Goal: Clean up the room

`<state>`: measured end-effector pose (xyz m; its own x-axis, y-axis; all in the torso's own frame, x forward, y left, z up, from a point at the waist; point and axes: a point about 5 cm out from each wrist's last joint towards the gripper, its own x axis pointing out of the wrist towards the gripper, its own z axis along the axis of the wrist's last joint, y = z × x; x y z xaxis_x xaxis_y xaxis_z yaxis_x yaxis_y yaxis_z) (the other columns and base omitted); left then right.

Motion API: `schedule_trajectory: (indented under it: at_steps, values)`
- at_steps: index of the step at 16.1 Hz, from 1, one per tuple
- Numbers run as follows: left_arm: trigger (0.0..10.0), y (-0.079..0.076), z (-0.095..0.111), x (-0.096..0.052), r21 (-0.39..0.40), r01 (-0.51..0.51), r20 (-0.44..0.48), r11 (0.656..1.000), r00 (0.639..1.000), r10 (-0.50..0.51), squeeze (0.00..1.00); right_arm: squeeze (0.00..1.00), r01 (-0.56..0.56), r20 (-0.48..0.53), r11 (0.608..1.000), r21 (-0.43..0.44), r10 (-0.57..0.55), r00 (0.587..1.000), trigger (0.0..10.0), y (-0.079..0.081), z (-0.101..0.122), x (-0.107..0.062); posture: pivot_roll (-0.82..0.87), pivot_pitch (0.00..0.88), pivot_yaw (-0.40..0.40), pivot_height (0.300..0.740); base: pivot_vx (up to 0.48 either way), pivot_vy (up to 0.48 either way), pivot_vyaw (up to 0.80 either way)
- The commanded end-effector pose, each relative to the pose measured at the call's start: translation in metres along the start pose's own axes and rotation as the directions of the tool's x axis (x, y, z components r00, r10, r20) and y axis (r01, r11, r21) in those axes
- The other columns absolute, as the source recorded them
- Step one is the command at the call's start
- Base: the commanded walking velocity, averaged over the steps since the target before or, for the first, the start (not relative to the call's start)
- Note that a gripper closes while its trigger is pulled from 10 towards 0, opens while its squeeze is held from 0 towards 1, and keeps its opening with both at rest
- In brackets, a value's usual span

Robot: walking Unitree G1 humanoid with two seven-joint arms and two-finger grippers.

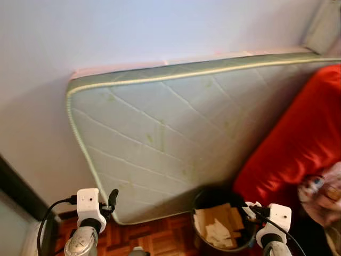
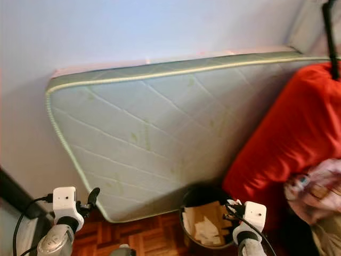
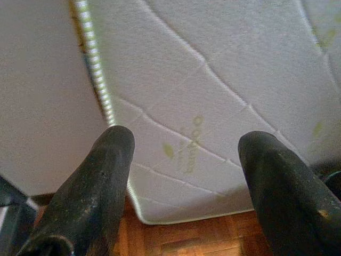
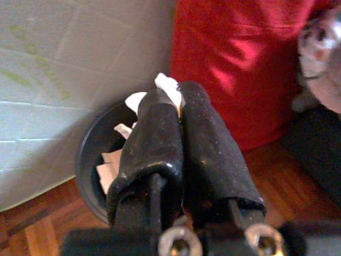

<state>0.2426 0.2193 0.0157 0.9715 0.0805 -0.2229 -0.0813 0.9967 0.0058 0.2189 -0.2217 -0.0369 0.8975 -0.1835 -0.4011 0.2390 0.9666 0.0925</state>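
Mattress cut off at the right by the red cushion and the frame edge. Bin cropped by the bottom edge, far rim hidden behind paper scraps. Patterned cloth blurred, cut at the right edge; nature unclear. White scrap mostly hidden between the right gripper fingers.

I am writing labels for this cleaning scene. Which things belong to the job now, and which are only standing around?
Job:
- right gripper, shut on white paper
- black bin with paper scraps inside
- left gripper, open and holding nothing

Only standing around:
- mattress leaning on the wall
- red cover
- wooden floor
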Motion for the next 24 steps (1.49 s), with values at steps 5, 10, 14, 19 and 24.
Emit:
schedule_trajectory:
  at_steps: [5, 10, 14, 19, 24]
  values:
    - [10.0, 0.000, -0.005, 0.001, 0.002, -0.002, -0.009, 1.000, 1.000, 0.002, 0.00, 0.00, -0.005, 0.002, 1.000, 0.007, 0.005, 1.000, 10.0, 0.001, 0.001, 0.001, 0.03, 0.000, -0.033, 0.637, 0.000, 0.000, 0.00]
    - [10.0, 0.001, -0.006, 0.003, 0.001, -0.003, -0.011, 1.000, 1.000, 0.003, 0.00, 0.00, -0.015, -0.003, 1.000, 0.015, 0.015, 1.000, 10.0, 0.005, 0.002, 0.003, 0.03, 0.000, -0.033, 0.637, 0.000, 0.000, 0.00]
    - [10.0, 0.001, -0.008, 0.003, 0.002, -0.003, -0.013, 1.000, 1.000, 0.003, 0.00, 0.00, -0.024, -0.013, 1.000, 0.017, 0.024, 1.000, 10.0, 0.008, 0.001, 0.003, 0.04, 0.000, -0.033, 0.637, 0.000, 0.000, 0.00]
    - [10.0, 0.000, -0.008, 0.003, 0.007, 0.004, -0.010, 1.000, 1.000, -0.004, 0.00, 0.00, -0.039, -0.049, 0.999, 0.012, 0.040, 0.998, 10.0, 0.013, -0.003, 0.004, 0.04, 0.000, -0.026, 0.637, 0.000, 0.000, 0.00]
    - [10.0, 0.000, -0.007, 0.004, 0.005, -0.001, -0.004, 1.000, 1.000, 0.001, 0.00, 0.00, -0.047, -0.034, 0.999, 0.017, 0.048, 0.998, 10.0, 0.016, -0.003, 0.003, 0.04, 0.000, -0.024, 0.617, 0.000, 0.000, 0.00]
